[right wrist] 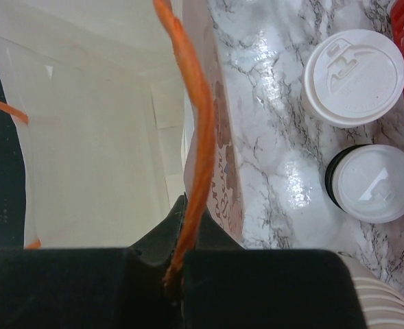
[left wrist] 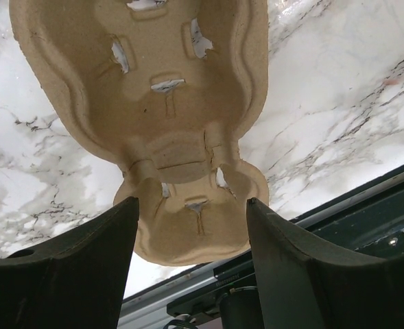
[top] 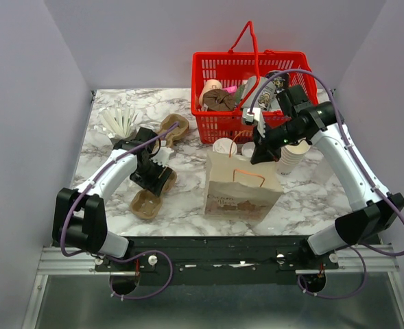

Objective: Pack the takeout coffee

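Observation:
The takeout coffee (top: 223, 146), a small white cup with a white lid (right wrist: 354, 77), stands on the marble just behind the upright brown paper bag (top: 243, 192). My right gripper (top: 263, 154) hangs over the bag's open mouth (right wrist: 99, 137) and is shut on one orange handle (right wrist: 200, 123), with the cord pinched between its black fingers (right wrist: 208, 236). My left gripper (top: 153, 171) is open over a brown pulp cup carrier (left wrist: 160, 89) at the left. Its two fingers (left wrist: 105, 260) sit astride the carrier's narrow near end, and none of it is clamped.
A second lidded cup with a dark rim (right wrist: 374, 182) stands beside the coffee. A stack of lidless cups (top: 289, 159) is right of the bag. A red basket (top: 250, 57) of goods sits at the back. Another pulp carrier (top: 174, 128) and white sticks (top: 119, 122) lie at the back left.

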